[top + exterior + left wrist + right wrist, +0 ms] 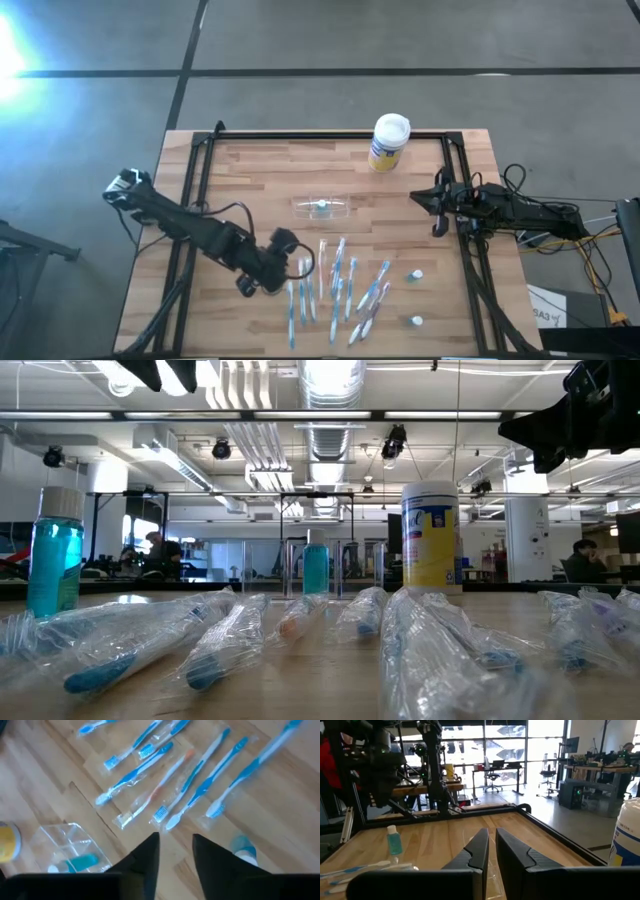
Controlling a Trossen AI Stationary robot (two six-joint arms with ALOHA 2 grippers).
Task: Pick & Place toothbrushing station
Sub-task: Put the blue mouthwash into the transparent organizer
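Observation:
The clear plastic toothbrushing station [322, 208] rests flat on the wood near the table's middle, with a small teal item inside it. It also shows in the left wrist view [70, 851] and in the low view [315, 568]. My left gripper [287, 243] hangs open above the left side of the row of wrapped toothbrushes [338, 285], nearer than the station; its fingers [150, 854] hold nothing. My right gripper [436, 208] waits at the table's right edge, shut and empty, pointing toward the station [492, 834].
A yellow canister with a white lid [388, 142] stands at the far edge. Two small capped bottles [413, 274] [416, 322] stand right of the toothbrushes. A black frame [300, 137] borders the table. Bare wood lies between the station and the canister.

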